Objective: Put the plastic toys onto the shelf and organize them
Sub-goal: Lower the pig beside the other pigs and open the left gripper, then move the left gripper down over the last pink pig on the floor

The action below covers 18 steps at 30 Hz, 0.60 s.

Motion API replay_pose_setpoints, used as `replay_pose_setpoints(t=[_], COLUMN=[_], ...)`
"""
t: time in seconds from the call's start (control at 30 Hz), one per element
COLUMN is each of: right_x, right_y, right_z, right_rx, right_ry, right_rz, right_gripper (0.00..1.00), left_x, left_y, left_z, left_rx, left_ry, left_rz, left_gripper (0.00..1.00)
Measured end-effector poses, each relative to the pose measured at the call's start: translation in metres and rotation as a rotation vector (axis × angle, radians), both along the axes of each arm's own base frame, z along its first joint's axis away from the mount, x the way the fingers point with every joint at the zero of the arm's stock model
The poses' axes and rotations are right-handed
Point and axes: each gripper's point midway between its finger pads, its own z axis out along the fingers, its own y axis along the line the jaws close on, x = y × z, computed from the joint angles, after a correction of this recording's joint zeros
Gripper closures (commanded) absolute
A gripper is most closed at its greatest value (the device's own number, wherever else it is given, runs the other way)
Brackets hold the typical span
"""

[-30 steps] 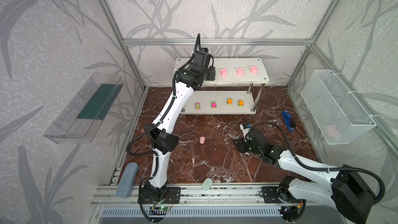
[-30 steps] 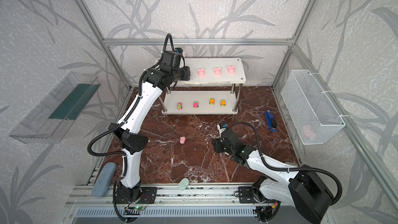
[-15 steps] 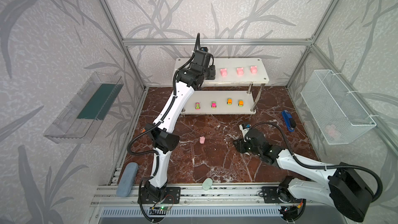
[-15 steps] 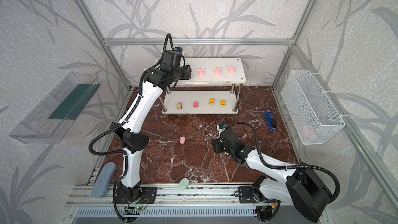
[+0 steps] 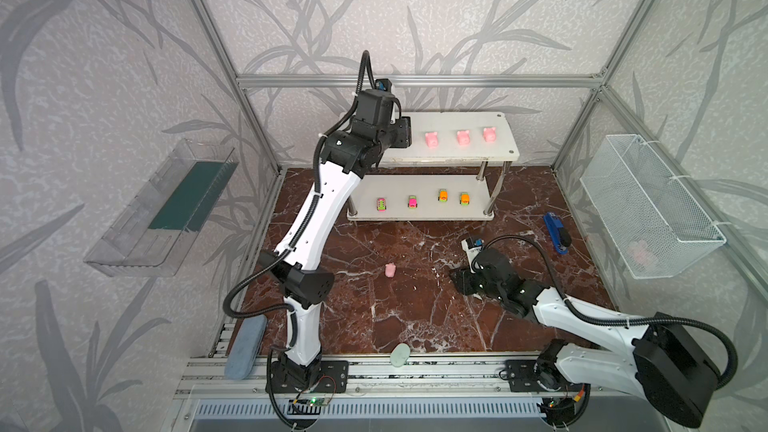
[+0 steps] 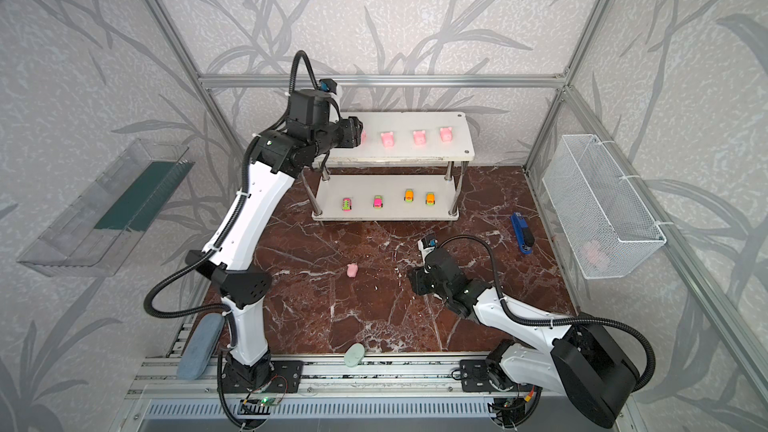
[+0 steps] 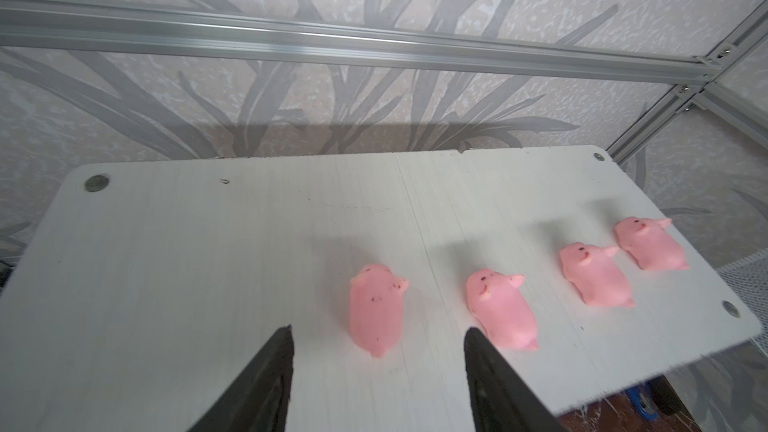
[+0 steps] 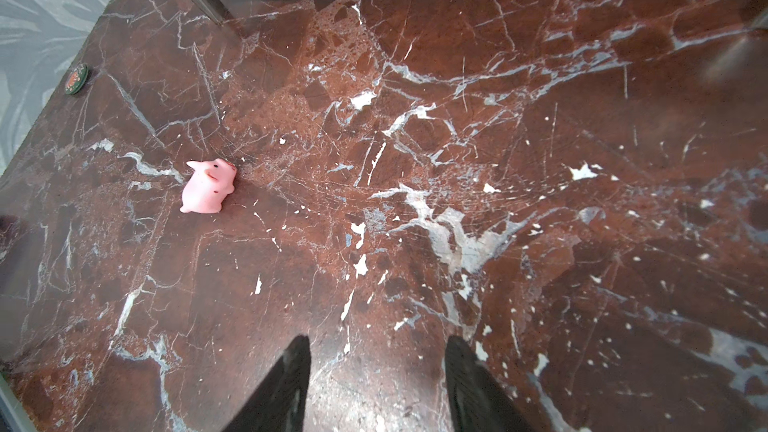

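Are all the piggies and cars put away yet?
Nearly. Four cars sit on the shelf's lower board, four pigs on top. The left tool is drawing away, open, from the end pig. A fifth pig lies on the floor, ahead of the open, empty right tool.

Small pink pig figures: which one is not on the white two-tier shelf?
The pink pig figure alone on the red-brown marble floor, before the white two-tier shelf; the other four pigs line its top board.

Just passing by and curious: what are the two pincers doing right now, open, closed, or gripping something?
Left pincer: open, holding nothing; a pink pig lies at its tips.
Right pincer: open and empty.
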Motion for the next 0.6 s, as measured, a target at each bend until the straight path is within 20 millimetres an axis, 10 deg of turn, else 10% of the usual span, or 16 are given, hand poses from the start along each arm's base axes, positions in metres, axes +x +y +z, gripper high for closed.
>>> replay_pose_setpoints(t=[0.3, 0.6], right_x=[0.001, -0.001], right_y=[0.006, 0.008], right_z=[-0.005, -0.011], right_rx=[0.014, 0.010], right_ry=[0.014, 0.040], right_rz=[0.009, 0.020], right_gripper=[0.47, 0.48], left_x=[-0.117, -0.193], left_y=[0.055, 0.083], left_z=[0.038, -0.098], left_rx=[-0.092, -0.089], left_ry=[-0.163, -0.029], left_rz=[0.002, 0.015], left_gripper=[0.36, 0.36])
